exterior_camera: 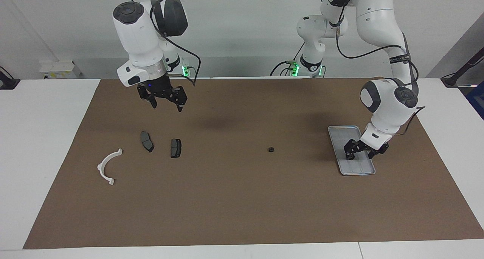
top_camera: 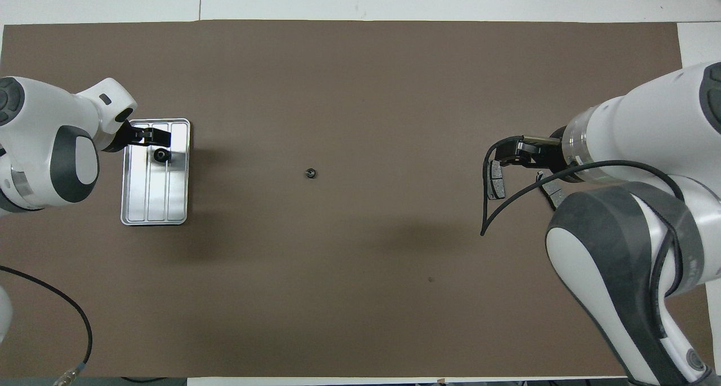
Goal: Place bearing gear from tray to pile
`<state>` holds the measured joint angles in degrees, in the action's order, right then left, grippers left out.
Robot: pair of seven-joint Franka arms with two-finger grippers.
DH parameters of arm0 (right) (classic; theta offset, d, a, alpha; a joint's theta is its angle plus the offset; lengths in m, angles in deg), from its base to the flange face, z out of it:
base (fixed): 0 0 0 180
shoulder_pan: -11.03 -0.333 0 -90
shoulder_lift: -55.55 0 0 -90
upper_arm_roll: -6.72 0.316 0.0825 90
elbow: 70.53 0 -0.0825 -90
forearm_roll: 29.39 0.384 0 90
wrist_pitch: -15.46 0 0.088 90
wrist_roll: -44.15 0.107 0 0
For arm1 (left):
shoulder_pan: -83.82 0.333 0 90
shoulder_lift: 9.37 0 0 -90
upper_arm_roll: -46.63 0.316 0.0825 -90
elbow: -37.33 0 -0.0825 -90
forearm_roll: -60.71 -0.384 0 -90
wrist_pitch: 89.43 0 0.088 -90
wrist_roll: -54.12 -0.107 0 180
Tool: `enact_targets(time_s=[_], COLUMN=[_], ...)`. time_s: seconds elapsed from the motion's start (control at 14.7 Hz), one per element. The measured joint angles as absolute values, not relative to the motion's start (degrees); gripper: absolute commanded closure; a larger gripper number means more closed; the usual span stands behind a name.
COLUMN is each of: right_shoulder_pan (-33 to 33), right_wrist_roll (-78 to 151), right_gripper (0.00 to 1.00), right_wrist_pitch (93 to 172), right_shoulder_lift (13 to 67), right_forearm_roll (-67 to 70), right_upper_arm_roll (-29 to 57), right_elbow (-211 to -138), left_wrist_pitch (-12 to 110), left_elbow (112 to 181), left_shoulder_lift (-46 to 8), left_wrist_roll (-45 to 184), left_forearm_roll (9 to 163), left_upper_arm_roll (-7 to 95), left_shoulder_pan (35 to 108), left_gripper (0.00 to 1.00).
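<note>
I see the brown mat (exterior_camera: 234, 198) spread over the table, the tray (exterior_camera: 342, 132) toward the left arm's end and the pile (exterior_camera: 147, 141) of a white bracket (exterior_camera: 107, 166) and two dark plates toward the right arm's end. My left gripper (exterior_camera: 362, 153) is low over the tray, fingers wide, one fingertip by the bearing gear (top_camera: 162, 155) lying in it. My right gripper (exterior_camera: 165, 101) waits wide open above the mat, and a second small gear (exterior_camera: 271, 150) sits between tray and pile.
</note>
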<state>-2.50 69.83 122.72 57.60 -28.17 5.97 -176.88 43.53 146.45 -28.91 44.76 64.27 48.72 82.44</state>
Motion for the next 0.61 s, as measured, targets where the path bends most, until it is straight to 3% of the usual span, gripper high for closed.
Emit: enact_targets(time_s=[0.61], right_shoulder_pan=[-6.7], right_wrist_roll=[76.1], right_gripper=[0.00], right_wrist_pitch=[124.0], right_shoulder_lift=[57.6], right_forearm_roll=[-28.2], right_upper_arm_roll=[6.2], right_elbow=[-176.8], left_wrist_pitch=[42.2], left_elbow=[148.0], left_shoulder_lift=[-29.4], left_wrist_roll=[44.0], left_forearm_roll=[64.3], left_upper_arm_roll=[47.8], left_shoulder_pan=[82.3], left_gripper=[0.07])
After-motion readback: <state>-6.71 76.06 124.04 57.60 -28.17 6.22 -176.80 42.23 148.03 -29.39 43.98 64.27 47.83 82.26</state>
